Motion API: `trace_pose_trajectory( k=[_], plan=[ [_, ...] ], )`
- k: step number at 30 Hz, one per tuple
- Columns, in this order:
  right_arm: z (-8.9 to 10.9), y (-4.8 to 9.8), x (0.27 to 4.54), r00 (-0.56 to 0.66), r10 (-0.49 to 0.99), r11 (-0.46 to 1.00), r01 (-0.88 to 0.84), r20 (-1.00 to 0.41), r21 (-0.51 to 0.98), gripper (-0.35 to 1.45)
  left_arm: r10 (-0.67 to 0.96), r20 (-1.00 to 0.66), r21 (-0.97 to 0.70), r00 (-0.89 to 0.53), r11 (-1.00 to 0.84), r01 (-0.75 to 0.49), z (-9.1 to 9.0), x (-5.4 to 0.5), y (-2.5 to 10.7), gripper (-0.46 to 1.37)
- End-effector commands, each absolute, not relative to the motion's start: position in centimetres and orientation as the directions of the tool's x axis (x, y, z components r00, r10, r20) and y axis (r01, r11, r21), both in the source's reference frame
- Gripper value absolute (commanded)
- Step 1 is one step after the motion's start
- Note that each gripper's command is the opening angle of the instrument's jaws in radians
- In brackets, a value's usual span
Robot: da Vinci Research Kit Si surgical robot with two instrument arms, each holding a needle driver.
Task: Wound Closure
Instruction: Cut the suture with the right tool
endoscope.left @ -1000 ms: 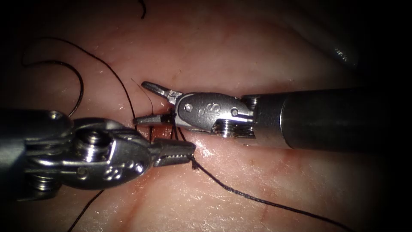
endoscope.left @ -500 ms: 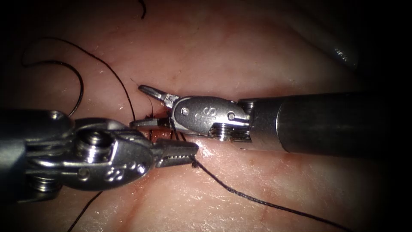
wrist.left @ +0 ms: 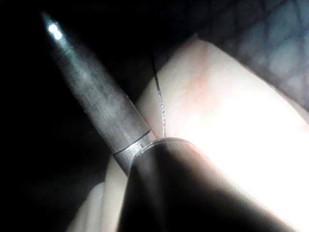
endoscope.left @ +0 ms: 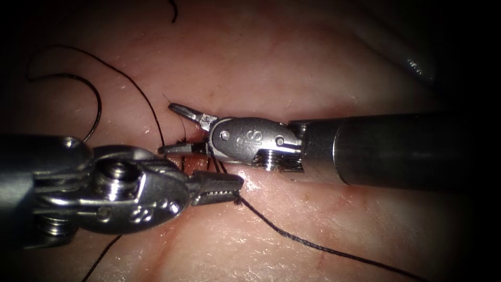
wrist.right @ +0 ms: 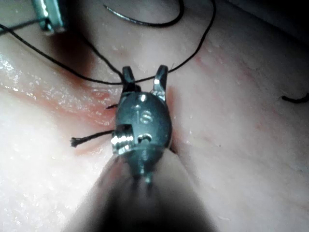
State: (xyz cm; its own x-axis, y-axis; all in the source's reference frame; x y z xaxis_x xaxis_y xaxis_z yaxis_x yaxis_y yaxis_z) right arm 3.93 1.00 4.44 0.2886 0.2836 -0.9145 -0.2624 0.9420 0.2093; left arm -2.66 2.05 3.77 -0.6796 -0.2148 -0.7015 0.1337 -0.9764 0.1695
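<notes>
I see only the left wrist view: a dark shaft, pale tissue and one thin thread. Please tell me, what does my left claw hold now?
Observer: In the endoscope view, the left claw is shut on the thread, which runs from its tip toward the lower right over the tissue.
Operator: And the right claw?
Observer: The right claw is open and holds nothing. It stands at the cut.
Operator: Is any thread near it?
Observer: Yes. In the right wrist view, a strand of the thread crosses at its two open tips.
</notes>
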Motion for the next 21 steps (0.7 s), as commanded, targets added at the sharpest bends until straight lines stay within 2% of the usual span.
trace_pose_trajectory(
  k=[1, 10, 18, 20, 21],
  plan=[
    [4.45, 1.00, 3.93, 0.291, 0.284, 0.942, -0.264, -0.914, 0.209, -0.35, -0.215, -0.703, 0.164, -0.678, -0.977, 0.139, 3.77, -2.66, 2.05, -0.35],
    [4.53, 1.04, 3.90, 0.296, 0.305, 0.935, -0.274, -0.905, 0.225, -0.35, -0.214, -0.706, 0.164, -0.675, -0.977, 0.138, 3.78, -2.67, 2.05, -0.35],
    [4.46, 1.04, 3.70, 0.278, 0.302, 0.940, -0.249, -0.912, 0.235, -0.35, -0.210, -0.710, 0.163, -0.672, -0.978, 0.133, 3.79, -2.62, 2.05, -0.35],
    [4.45, 1.05, 3.66, 0.267, 0.300, 0.939, -0.250, -0.916, 0.235, 0.89, -0.211, -0.710, 0.164, -0.672, -0.977, 0.134, 3.78, -2.62, 2.04, -0.35],
    [4.45, 1.05, 3.65, 0.265, 0.300, 0.940, -0.247, -0.916, 0.236, 1.09, -0.211, -0.710, 0.165, -0.672, -0.977, 0.132, 3.78, -2.62, 2.03, -0.35]
  ],
)
